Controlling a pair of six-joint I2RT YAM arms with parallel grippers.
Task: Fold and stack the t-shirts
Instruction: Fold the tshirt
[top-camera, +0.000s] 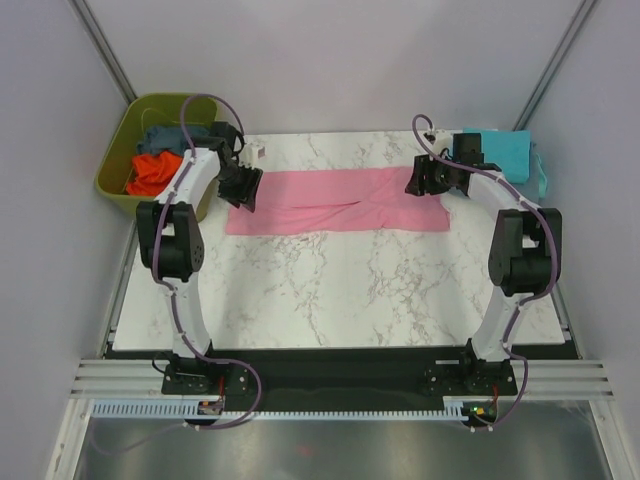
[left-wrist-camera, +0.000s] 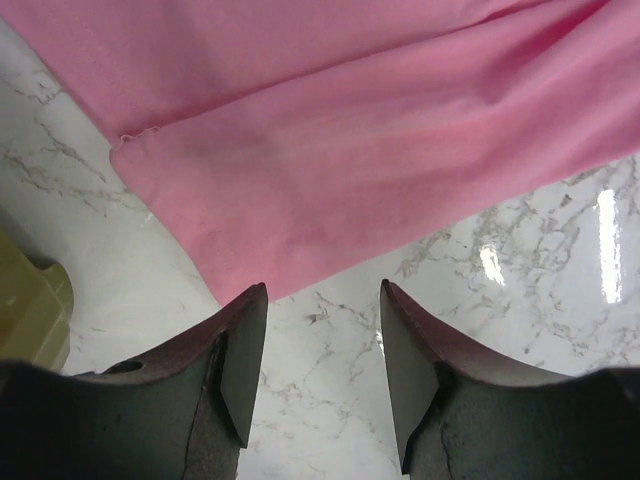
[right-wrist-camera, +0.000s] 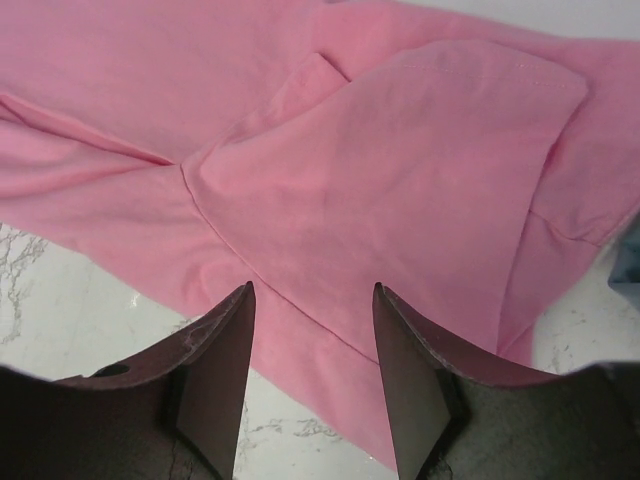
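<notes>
Top external: pink t-shirt (top-camera: 340, 200) lies as a long folded band across the far tabletop (top-camera: 340, 290), left pincer (top-camera: 242, 188) at its left end and right pincer (top-camera: 428, 180) at its right end. Turquoise t-shirt (top-camera: 497, 152) sits far right, orange t-shirt (top-camera: 152, 172) in the tub (top-camera: 112, 175). Left wrist: jaws apart, empty, just over the cloth's near corner. Right wrist: jaws apart, empty, above the layered right end. Next is probably an end-to-end fold: pinch all layers at the corners and keep the edges aligned.

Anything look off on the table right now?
Only the pink shirt: a diagonal wrinkle crosses its middle, and the sleeve at its right end is folded over crookedly. Nothing looks damaged.
</notes>
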